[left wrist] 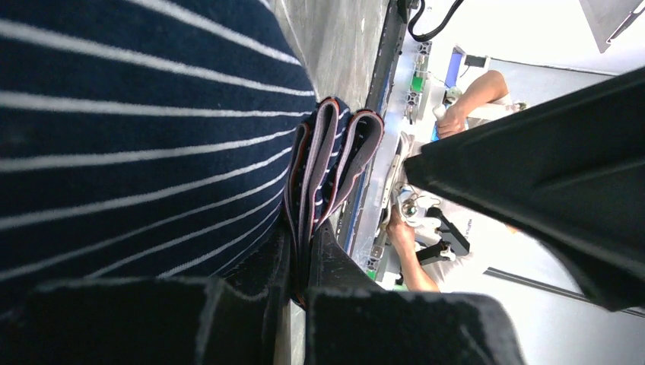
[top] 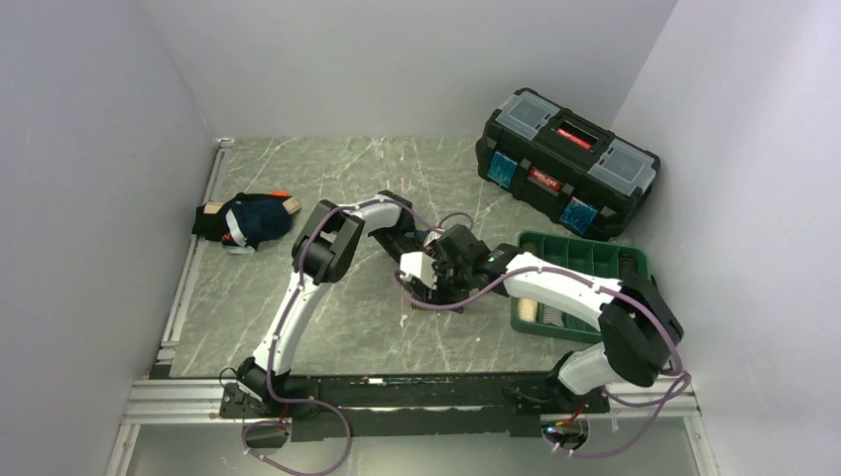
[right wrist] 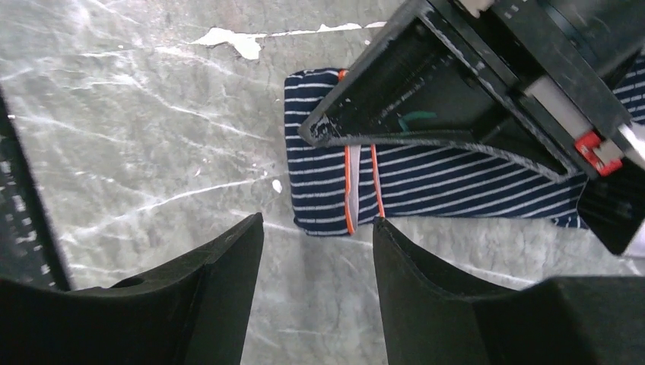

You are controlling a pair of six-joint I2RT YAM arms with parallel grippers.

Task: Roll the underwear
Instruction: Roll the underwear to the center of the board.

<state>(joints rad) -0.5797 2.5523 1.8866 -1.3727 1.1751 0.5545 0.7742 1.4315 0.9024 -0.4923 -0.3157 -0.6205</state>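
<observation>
Your right gripper hangs at the bottom of the right wrist view. Its two black fingers are apart with nothing between them, above bare marble-patterned tabletop.

Just beyond them, mid-frame, lies the striped underwear. It is navy knit with thin white lines, folded into a flat oblong. A pale waistband edged in orange crosses it near its left end.

Your left gripper is clamped on this garment. In the left wrist view, the layered band edges stand pinched between its jaws at bottom centre.

I judge the roll barely begun, since the cloth lies flat. To do it well, lower the open right fingers onto the cloth beside the left hold and catch every layer. Then turn the garment over on itself. Soft knit slumps and springs loose, so I would hold the tension even and the edges square.

Farther off, in the overhead view, the other underwear sit heaped at the left. A green compartment tray sits at the right, and a black hard-plastic toolbox at the upper right.
</observation>
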